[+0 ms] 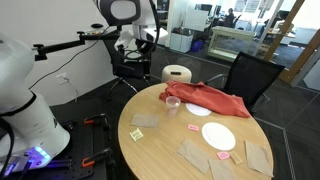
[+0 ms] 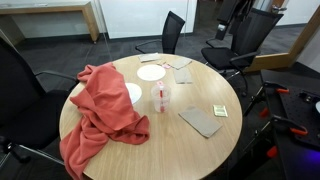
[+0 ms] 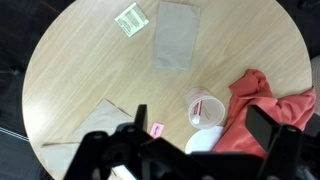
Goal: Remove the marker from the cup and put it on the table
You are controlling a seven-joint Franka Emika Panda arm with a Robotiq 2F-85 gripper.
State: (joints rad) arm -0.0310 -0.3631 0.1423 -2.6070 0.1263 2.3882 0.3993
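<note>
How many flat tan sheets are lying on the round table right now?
4. One flat tan sheet lies beside the small green packet; the other three sit around the white round plate. The draped red cloth may hide more.

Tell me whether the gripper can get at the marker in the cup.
Probably yes: the gripper hangs open above the uncovered cup holding the marker; the red cloth lies beside, not over it.

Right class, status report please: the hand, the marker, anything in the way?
Hand open, high above table. Marker standing in cup, not gripped. Red cloth close beside cup.
</note>
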